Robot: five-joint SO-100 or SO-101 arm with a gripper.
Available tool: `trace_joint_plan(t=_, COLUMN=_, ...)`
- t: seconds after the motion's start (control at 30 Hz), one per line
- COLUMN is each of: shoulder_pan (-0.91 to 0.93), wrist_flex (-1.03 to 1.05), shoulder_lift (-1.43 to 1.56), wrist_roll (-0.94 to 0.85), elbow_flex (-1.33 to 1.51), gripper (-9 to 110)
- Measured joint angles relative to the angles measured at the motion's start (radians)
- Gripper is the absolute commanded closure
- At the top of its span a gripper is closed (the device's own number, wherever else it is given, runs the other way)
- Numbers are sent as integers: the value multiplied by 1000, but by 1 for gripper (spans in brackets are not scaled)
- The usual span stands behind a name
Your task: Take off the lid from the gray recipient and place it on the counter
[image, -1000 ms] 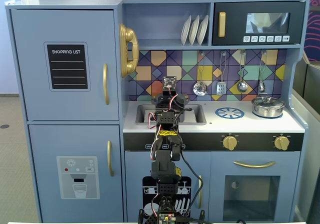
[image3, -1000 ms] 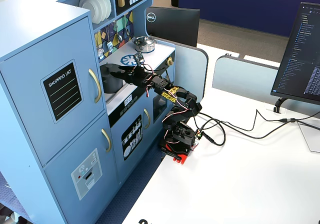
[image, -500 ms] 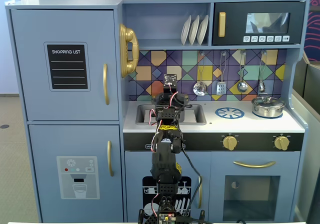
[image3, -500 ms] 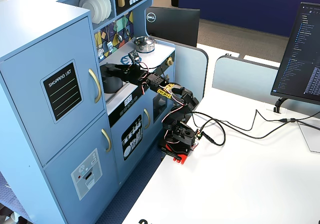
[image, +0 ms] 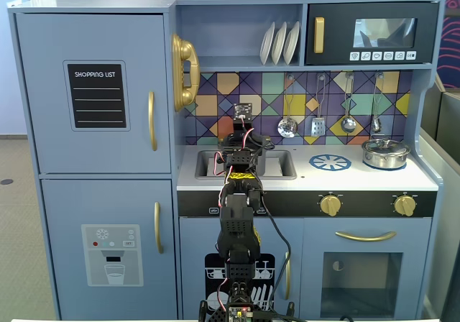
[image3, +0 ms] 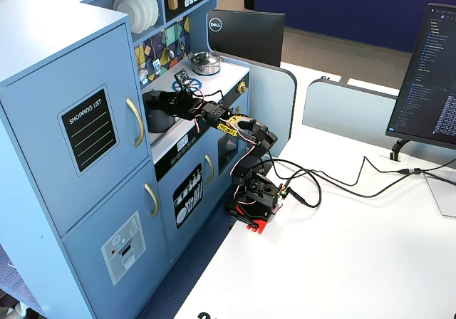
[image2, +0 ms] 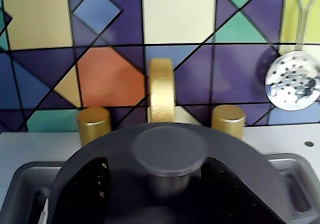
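- I am reaching the gripper (image2: 170, 184) over the lid (image2: 170, 149) in the sink (image2: 22, 184); fingers straddling the knob, grip I cannot tell.
- Lid not yet on the counter (image: 345, 180).

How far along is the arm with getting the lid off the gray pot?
Done: the end effector has reached the round matte dark gray lid over the recessed sink basin. In hand: its fingers flank the lid's center knob, grip unconfirmed. Left: lifting the lid and setting it on the flat white counter; the tall gray pot looks still covered.
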Motion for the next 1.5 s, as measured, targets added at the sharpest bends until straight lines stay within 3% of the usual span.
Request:
trace_joint_plan(t=0.17, shoulder_pan=-2, wrist_flex=-23, shoulder_lift=-18, wrist_roll=2, elbow_flex=-2, gripper=91)
trace_joint_plan(t=0.27, shoulder_pan=-2, wrist_flex=-32, shoulder_lift=-21, wrist_roll=-14, elbow_flex=-2, gripper=102)
trace_joint_plan(t=1.13, shoulder_pan=3, wrist_flex=-49, shoulder_lift=-23, wrist_roll=-37, elbow_flex=-87, gripper=102)
trace_joint_plan(t=1.5, shoulder_pan=150, wrist_flex=-49, shoulder_lift=-14, wrist_roll=-32, elbow_flex=-87, gripper=102)
